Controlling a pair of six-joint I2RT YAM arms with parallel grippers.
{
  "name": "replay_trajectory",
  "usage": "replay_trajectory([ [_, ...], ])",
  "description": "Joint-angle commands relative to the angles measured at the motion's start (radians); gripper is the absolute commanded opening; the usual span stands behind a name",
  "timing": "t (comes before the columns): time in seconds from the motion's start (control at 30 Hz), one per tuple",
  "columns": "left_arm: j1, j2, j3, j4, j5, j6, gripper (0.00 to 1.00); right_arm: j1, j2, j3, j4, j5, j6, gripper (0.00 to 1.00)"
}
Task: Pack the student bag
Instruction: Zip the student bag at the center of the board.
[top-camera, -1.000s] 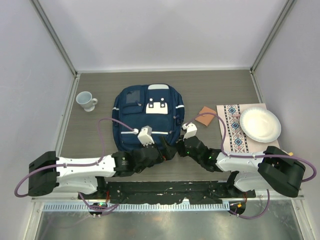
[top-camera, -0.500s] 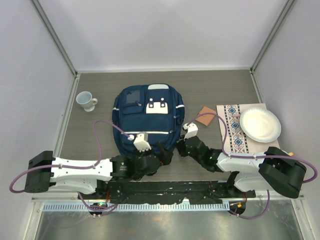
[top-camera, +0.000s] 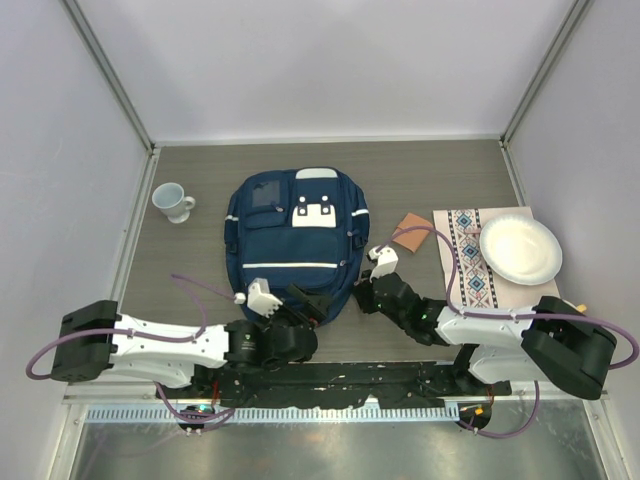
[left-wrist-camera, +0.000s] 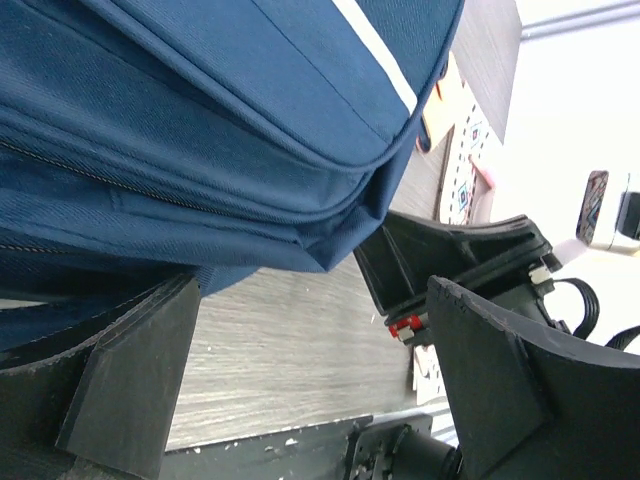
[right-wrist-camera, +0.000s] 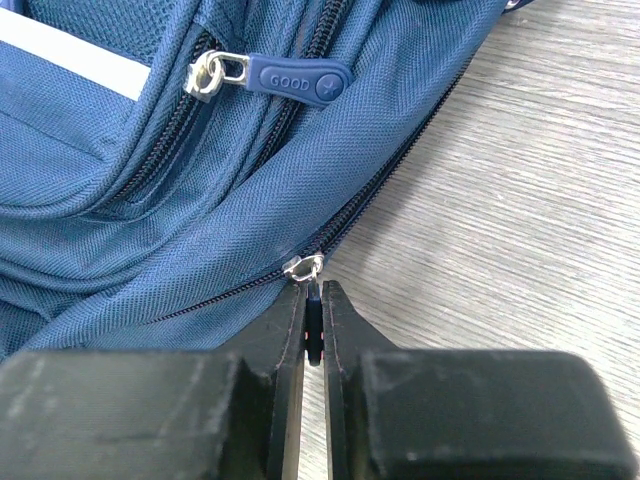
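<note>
at the student bag's near-right edge | right gripper pinched on zipper pull | left gripper wide open, empty | advice: draw along track, level.

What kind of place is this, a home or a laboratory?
Probably a laboratory test cell: white panels on a metal frame enclose the table, two robot arms are bolted at its edge, and a backpack, mug and plate lie there as props.
</note>
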Motion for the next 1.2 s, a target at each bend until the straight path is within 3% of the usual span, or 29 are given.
replay_trajectory([
  [0.0,0.007,-0.023,-0.014,-0.031,-0.160,-0.117,1.00,-0.009,-0.018,-0.007,0.054,0.010,-0.011,0.01],
  [0.3,0.075,0.018,-0.002,-0.047,-0.121,-0.166,1.00,-0.009,-0.001,-0.002,0.068,-0.005,-0.011,0.01],
  [0.37,0.102,0.040,-0.017,-0.018,-0.091,-0.166,0.93,-0.009,0.000,-0.002,0.068,-0.004,-0.011,0.01],
  [0.5,0.147,0.078,-0.052,0.106,-0.040,-0.140,0.67,-0.009,0.002,-0.002,0.070,-0.004,-0.013,0.01],
  [0.6,0.164,0.095,-0.075,0.154,-0.014,-0.125,0.39,-0.009,0.003,-0.004,0.079,-0.014,-0.014,0.01],
  [0.63,0.167,0.092,-0.092,0.165,-0.011,-0.119,0.23,-0.009,0.005,-0.002,0.082,-0.021,-0.014,0.01],
  [0.73,0.179,0.072,-0.117,0.156,-0.008,-0.109,0.00,-0.009,0.005,-0.002,0.085,-0.027,-0.014,0.01],
  [0.83,0.195,0.017,-0.126,0.102,-0.015,-0.047,0.00,-0.007,0.003,-0.007,0.083,-0.018,-0.013,0.01],
  [0.97,0.199,-0.072,-0.089,-0.163,-0.041,-0.026,0.00,-0.010,-0.008,-0.001,0.054,0.054,-0.005,0.01],
  [1.17,0.202,-0.276,-0.110,-0.415,-0.097,-0.030,0.00,-0.050,0.026,0.037,0.010,0.044,0.025,0.01],
])
